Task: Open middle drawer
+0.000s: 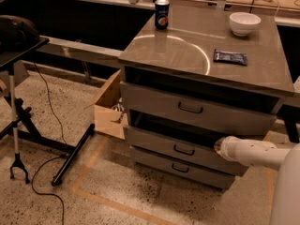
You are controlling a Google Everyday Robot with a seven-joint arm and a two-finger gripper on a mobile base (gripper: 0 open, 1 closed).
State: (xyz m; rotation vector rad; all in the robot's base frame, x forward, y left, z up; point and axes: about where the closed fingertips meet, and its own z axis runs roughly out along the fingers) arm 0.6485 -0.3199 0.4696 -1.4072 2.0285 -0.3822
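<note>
The grey cabinet (187, 55) has three drawers. The middle drawer (154, 143) stands pulled out a little, with a dark gap above its front. Its small dark wire handle (183, 150) sits at the centre. My white arm comes in from the right. The gripper (218, 147) is at its tip, against the right part of the middle drawer's top edge, to the right of the handle. The taller top drawer (154, 101) above it also juts out slightly. The slim bottom drawer (159, 162) looks pushed in.
A soda can (161, 13), a white bowl (244, 23) and a blue packet (230, 56) sit on the cabinet top. An open cardboard box (108, 111) stands at the cabinet's left. A black stand (18, 116) with floor legs and a cable is further left.
</note>
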